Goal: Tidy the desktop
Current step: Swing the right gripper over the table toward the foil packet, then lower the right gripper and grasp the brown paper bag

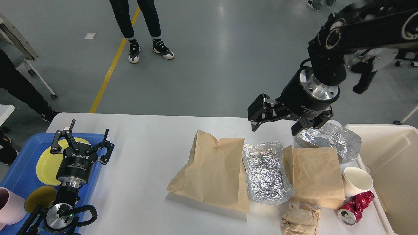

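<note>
The white desktop (143,156) carries a large brown paper bag (212,171), a crumpled foil tray (266,171), a second brown bag (315,176), a foil container (329,138) at the back right, a white paper cup (357,181) on its side, a crushed red can (356,207) and a crumpled brown paper wad (300,220). My right gripper (274,127) is open and empty, hanging above the desktop's far edge, over the gap between the foil tray and the foil container. My left gripper (83,140) is open and empty over the blue tray.
A blue tray (19,173) at the left holds a yellow plate (49,163), a small yellow dish (40,197) and a pink cup (11,205). A cream bin (392,169) stands at the right edge. A person's legs (143,29) stand beyond the desktop.
</note>
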